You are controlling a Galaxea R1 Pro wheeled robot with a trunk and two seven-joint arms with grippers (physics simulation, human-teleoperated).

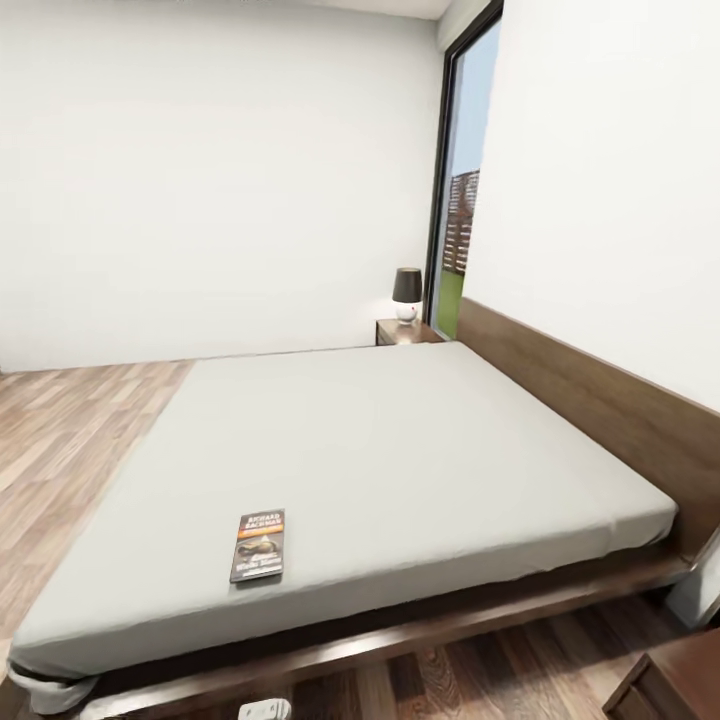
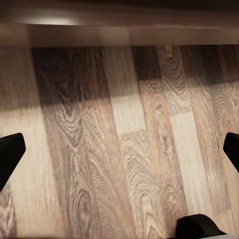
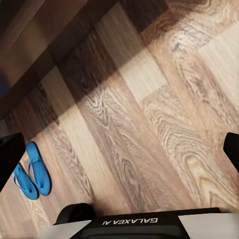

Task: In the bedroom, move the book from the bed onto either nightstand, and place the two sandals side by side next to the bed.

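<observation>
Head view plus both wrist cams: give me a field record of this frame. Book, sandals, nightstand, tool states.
book: paperback lying flat on the mattress, near the camera-side edge of the bed, not gripped
nightstand: dark wood at the far side of the headboard, lamp on top
sandals: two blue flip-flops side by side on the wood floor, seen in the right wrist view
left tool: fingers wide apart, empty, over floor
right tool: fingers wide apart, empty, over floor
book step: not yet done

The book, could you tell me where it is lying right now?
In the head view, the book lies flat on the bed, near its front-left edge, far from the nightstand with the lamp.
</observation>
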